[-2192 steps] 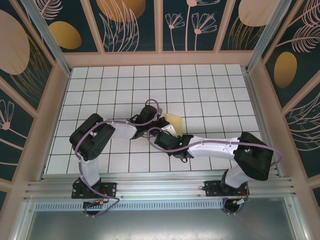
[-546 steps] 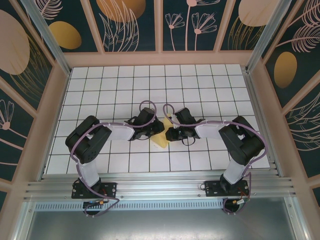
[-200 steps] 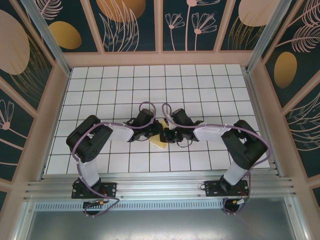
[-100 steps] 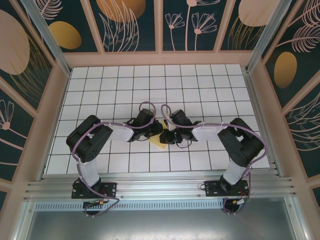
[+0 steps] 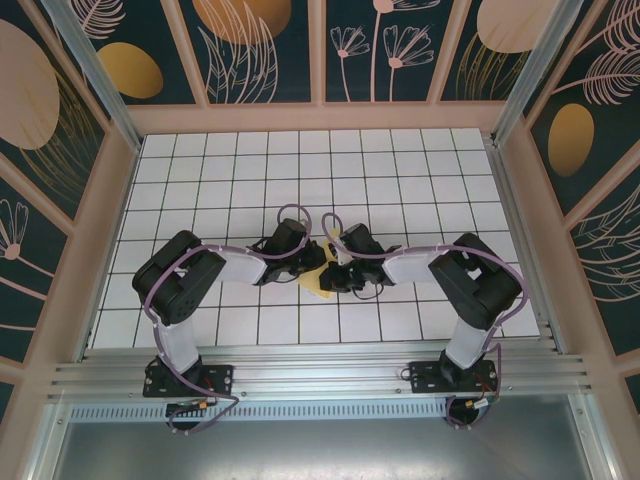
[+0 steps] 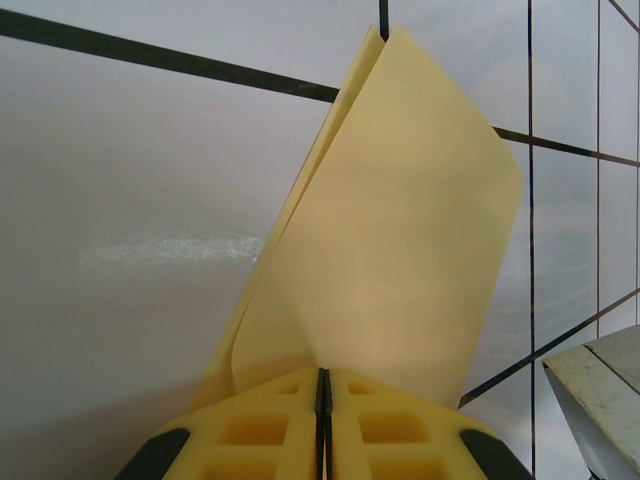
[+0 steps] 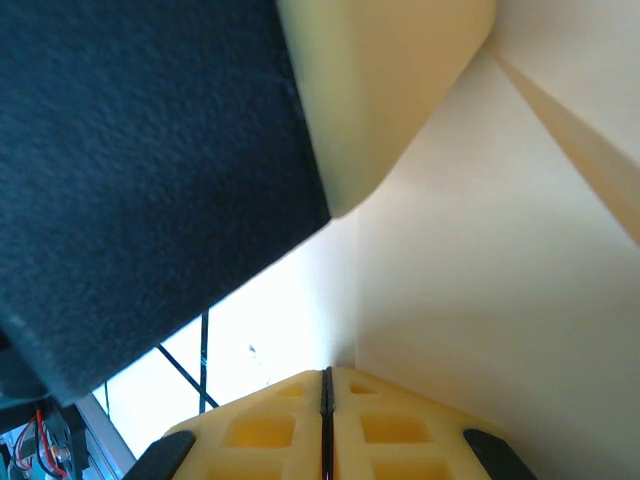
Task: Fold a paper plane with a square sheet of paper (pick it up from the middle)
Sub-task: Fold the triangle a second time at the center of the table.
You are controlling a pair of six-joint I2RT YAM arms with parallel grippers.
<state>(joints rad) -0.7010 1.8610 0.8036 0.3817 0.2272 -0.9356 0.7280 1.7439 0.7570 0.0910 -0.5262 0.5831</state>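
Your left hand (image 6: 322,420) is pinched shut on one end of the folded sheet of paper (image 6: 400,240) - its long axis runs straight away from those fingers. Your right hand (image 7: 326,420), fingers together, seems clamped on the same sheet from the right - the left meets it at its edge, the right is nearer the front.

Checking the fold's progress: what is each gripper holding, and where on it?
The left gripper pinches the folded sheet of paper by its near edge. The right gripper is shut right by it; a grip cannot be told.
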